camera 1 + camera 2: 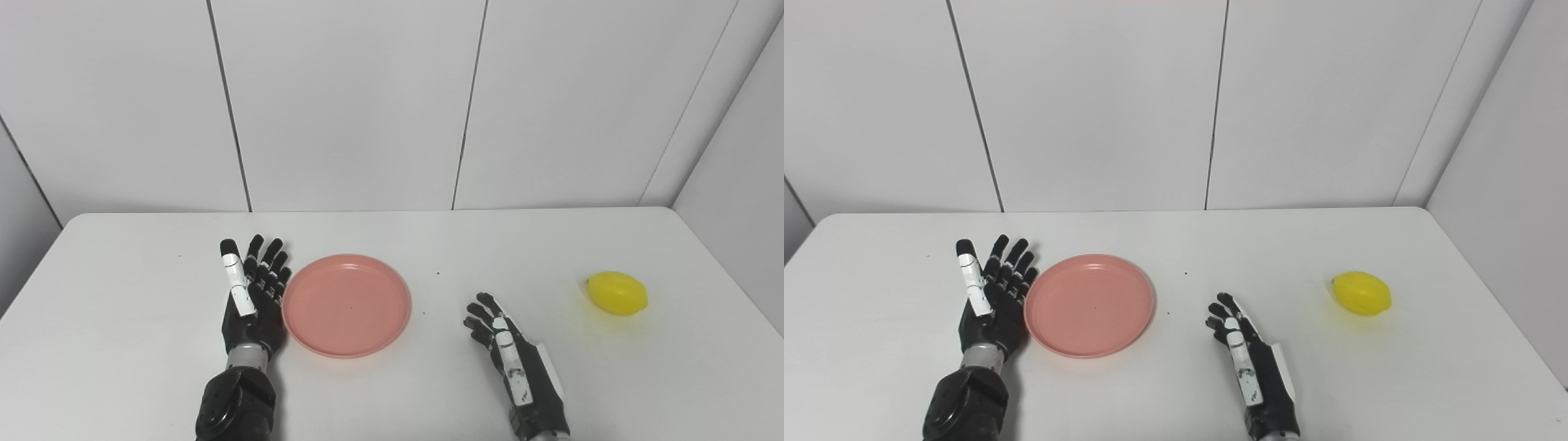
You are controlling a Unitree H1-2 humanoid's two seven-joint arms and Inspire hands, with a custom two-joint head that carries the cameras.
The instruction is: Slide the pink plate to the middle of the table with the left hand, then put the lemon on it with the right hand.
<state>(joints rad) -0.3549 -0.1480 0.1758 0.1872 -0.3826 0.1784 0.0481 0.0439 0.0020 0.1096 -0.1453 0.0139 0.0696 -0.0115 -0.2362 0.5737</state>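
Note:
The pink plate point(346, 304) lies flat on the white table point(122, 343), a little left of the middle. My left hand point(252, 294) stands edge-on right against the plate's left rim, open, fingers stretched away from me. A yellow lemon point(616, 293) rests far to the right, near the table's right edge. My right hand point(511, 361) hovers low near the front, between plate and lemon, open and holding nothing, well short of the lemon.
White wall panels point(349, 104) rise behind the table's far edge. A side wall point(735, 171) closes in at the right, close to the lemon. A few tiny dark specks dot the tabletop near the plate.

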